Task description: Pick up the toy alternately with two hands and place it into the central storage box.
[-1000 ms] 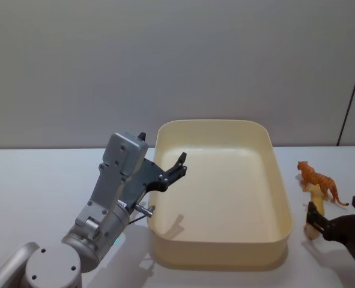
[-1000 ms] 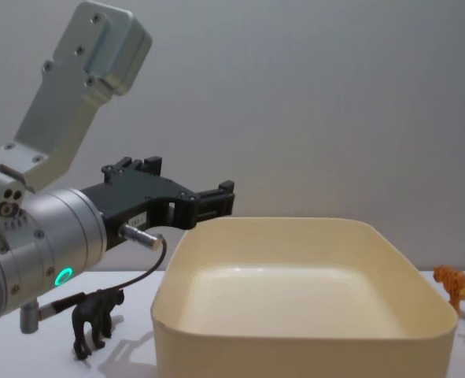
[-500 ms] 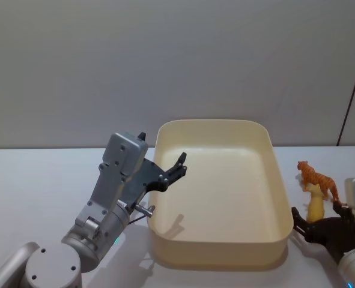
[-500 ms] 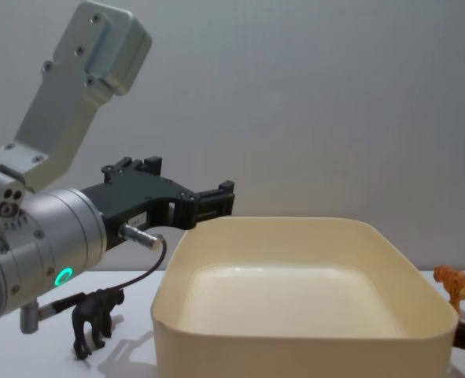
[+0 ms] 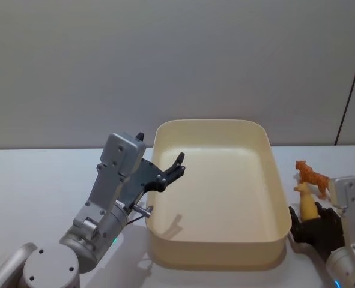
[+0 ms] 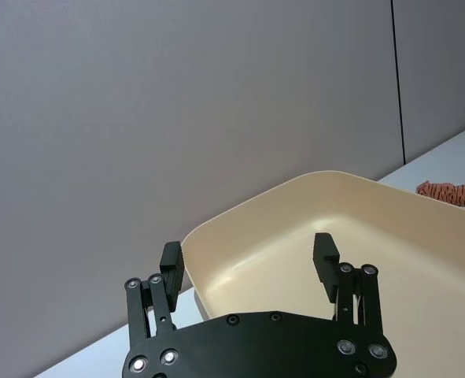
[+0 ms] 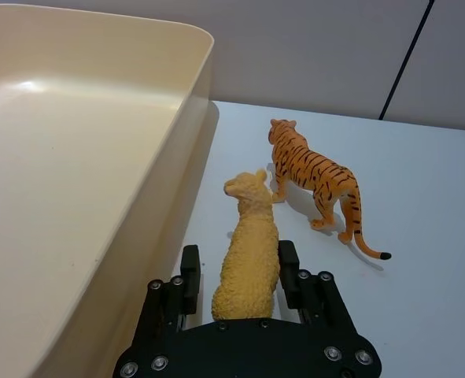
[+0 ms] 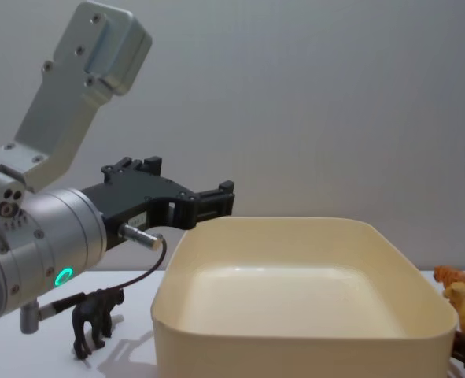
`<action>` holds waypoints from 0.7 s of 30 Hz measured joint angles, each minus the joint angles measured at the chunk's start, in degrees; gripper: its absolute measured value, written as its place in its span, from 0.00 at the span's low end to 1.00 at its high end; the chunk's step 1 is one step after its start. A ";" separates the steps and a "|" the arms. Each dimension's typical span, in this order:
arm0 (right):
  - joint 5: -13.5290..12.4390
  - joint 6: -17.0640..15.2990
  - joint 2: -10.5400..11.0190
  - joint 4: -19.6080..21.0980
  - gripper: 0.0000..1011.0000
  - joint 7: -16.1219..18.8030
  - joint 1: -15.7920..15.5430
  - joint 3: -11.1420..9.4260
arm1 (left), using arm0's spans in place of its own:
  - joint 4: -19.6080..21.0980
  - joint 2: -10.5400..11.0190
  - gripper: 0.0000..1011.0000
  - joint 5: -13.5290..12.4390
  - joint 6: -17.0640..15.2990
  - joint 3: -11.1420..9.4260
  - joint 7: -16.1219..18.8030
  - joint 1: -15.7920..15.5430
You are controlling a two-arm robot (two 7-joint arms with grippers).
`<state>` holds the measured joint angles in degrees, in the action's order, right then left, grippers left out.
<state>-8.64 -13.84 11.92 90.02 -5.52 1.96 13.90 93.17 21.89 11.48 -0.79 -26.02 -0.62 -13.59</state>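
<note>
White worktop (image 5: 33, 180) before a plain grey wall (image 5: 165, 60), with the cream box (image 5: 213, 255) at centre frame in the head view. My left gripper (image 6: 248, 252) hangs above the box's left rim, fingers spread wide and holding nothing. My right gripper (image 7: 238, 253) sits low at the lower right of the head view, just beside the box's right wall. Its fingers straddle the yellow lamb (image 7: 246, 213): one touches a flank, and a thin gap shows on the other side, so the lamb is not clamped. A tiger (image 7: 311, 169) stands just beyond the lamb's head. At lower left of the chest view, a black ape (image 8: 94, 315) stands on the worktop under my left arm.
</note>
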 joint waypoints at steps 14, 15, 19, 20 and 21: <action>0.38 0.48 0.15 0.16 0.33 -0.33 -0.37 -0.30 | 0.00 0.00 0.99 0.00 0.00 0.00 0.00 0.00; 0.38 0.58 0.24 0.34 0.33 -0.39 -0.51 -0.38 | 0.00 0.00 0.99 0.00 0.00 0.00 0.00 0.00; 0.36 1.73 0.83 1.59 0.33 -0.88 -1.37 -0.83 | 0.00 0.00 0.99 0.00 0.00 0.00 0.00 0.00; 0.36 2.06 0.95 1.85 0.33 -0.98 -1.54 -0.91 | 0.00 0.00 0.99 0.00 0.00 0.00 0.00 0.00; 0.36 2.58 1.27 2.53 0.33 -1.12 -1.97 -1.14 | 0.00 0.00 0.99 0.00 0.00 0.00 0.00 0.00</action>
<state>-8.28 -11.26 13.19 92.55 -6.65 0.00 12.76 93.17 21.89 11.48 -0.80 -26.02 -0.62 -13.59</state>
